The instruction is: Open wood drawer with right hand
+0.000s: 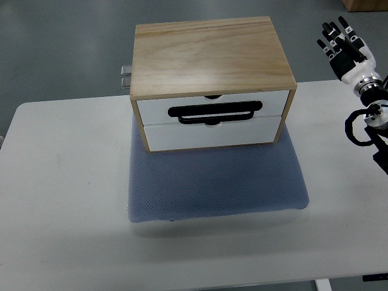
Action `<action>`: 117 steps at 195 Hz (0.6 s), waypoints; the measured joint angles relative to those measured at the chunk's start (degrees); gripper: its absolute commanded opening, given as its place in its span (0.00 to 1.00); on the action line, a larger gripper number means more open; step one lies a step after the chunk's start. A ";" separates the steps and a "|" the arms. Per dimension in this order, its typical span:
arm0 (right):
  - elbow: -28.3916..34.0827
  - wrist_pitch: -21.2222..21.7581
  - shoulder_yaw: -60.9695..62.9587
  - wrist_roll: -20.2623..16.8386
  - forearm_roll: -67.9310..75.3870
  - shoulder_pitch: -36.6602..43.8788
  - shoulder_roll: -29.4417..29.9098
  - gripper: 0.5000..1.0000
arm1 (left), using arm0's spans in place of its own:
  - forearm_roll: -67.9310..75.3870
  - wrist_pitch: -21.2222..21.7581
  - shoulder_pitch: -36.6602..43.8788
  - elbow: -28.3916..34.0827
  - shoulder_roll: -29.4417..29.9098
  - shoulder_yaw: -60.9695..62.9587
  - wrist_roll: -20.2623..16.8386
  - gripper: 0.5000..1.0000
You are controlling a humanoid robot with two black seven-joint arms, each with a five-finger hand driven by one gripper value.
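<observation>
Here the wood drawer (213,111), white-fronted with a black handle, sits closed; right hand (343,45) open, well apart.

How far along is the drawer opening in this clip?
Nothing looks done yet: both white fronts of the wood drawer box sit flush, black handle untouched. The right hand is raised at the upper right, off the table, fingers extended, holding nothing. Left to do: reach the handle, grip, pull.
</observation>
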 measured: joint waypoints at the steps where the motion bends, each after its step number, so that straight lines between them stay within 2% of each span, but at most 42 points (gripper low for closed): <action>1: 0.00 0.00 0.00 0.00 0.00 0.00 0.00 0.89 | 0.00 0.00 0.00 0.01 0.00 0.00 0.00 1.00; 117: 0.06 -0.11 0.05 0.00 0.00 0.11 -0.06 0.89 | -0.02 0.26 -0.26 0.01 0.00 0.00 -0.06 1.00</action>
